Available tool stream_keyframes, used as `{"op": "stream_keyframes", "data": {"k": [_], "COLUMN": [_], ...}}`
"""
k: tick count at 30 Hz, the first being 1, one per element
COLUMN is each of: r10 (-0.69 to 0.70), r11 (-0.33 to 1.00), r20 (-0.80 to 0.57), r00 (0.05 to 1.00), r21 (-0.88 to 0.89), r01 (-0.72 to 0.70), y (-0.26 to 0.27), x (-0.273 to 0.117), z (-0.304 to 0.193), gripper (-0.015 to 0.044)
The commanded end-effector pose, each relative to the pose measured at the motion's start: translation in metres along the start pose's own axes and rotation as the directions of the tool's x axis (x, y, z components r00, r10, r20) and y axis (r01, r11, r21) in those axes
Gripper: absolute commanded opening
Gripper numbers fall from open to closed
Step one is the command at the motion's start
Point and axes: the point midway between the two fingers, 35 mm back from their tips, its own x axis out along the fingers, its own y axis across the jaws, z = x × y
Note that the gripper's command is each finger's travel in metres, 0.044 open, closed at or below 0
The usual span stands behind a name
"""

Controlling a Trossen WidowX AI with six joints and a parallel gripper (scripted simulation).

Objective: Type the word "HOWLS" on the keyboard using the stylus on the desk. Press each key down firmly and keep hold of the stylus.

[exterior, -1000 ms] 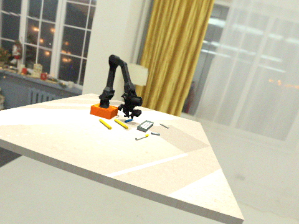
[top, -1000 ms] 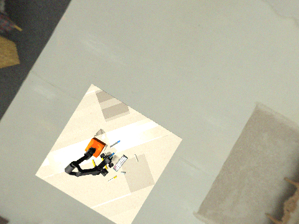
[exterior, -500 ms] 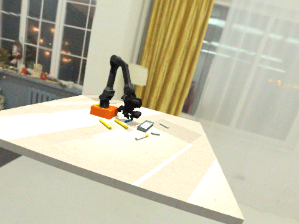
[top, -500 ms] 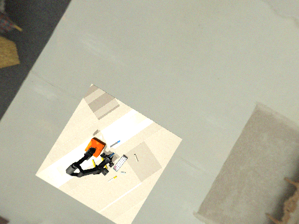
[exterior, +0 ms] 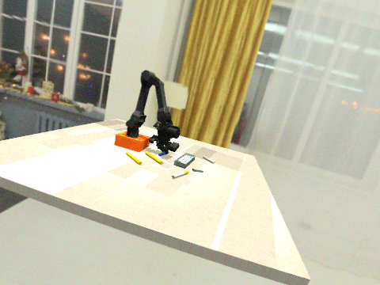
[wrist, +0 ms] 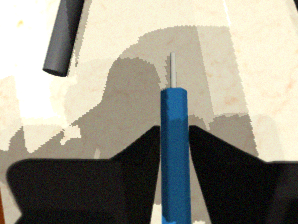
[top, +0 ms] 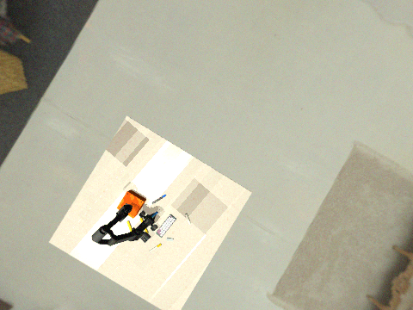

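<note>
The stylus (wrist: 175, 150) (top: 155, 214) (exterior: 162, 153) has a blue barrel and a thin pale tip, which points up the wrist view. My gripper (wrist: 174, 132) is shut on the stylus, with a black fingertip against each side of the barrel. The stylus is low at the desk; whether it touches the surface cannot be told. The keyboard (top: 166, 226) (exterior: 184, 160) is a small dark-edged block with pale keys. It lies just beyond the gripper and is out of the wrist view. Its letters are too small to read.
The orange base box (top: 131, 203) (exterior: 131, 142) stands behind the gripper. Two yellow bars lie near the arm, one (exterior: 134, 157) farther left. A dark rod (wrist: 65, 40) lies beside the stylus. A yellow-ended pen (top: 159, 245) (exterior: 186, 172), a grey piece (exterior: 197, 170) and a pale stick (exterior: 209, 159) lie around the keyboard.
</note>
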Motion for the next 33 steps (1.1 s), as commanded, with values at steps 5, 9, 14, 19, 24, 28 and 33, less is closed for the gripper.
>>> {"op": "stream_keyframes", "data": {"k": [5, 9, 14, 19, 24, 28, 33], "r10": [-0.001, -0.001, -0.001, -0.001, -0.001, 0.032, 0.095], "r11": [1.000, 1.000, 1.000, 1.000, 1.000, 0.999, 0.994], "r20": [-0.001, -0.001, -0.001, 0.000, 0.000, -0.064, -0.195], "r00": [1.000, 1.000, 1.000, 1.000, 1.000, 0.997, 0.976], "r21": [-0.001, -0.001, -0.001, 0.000, 0.000, 0.026, 0.072], "r01": [0.001, 0.001, 0.001, 0.001, 0.001, -0.031, -0.082], "y": [0.000, -0.001, -0.002, -0.001, -0.001, -0.004, -0.010], "x": [0.000, -0.004, -0.019, -0.038, -0.044, -0.041, -0.041], "z": [0.000, 0.002, 0.011, 0.022, 0.025, 0.020, 0.014], "gripper": [0.0000, 0.0000, 0.0000, 0.0000, 0.0000, 0.0000, 0.0000]}}
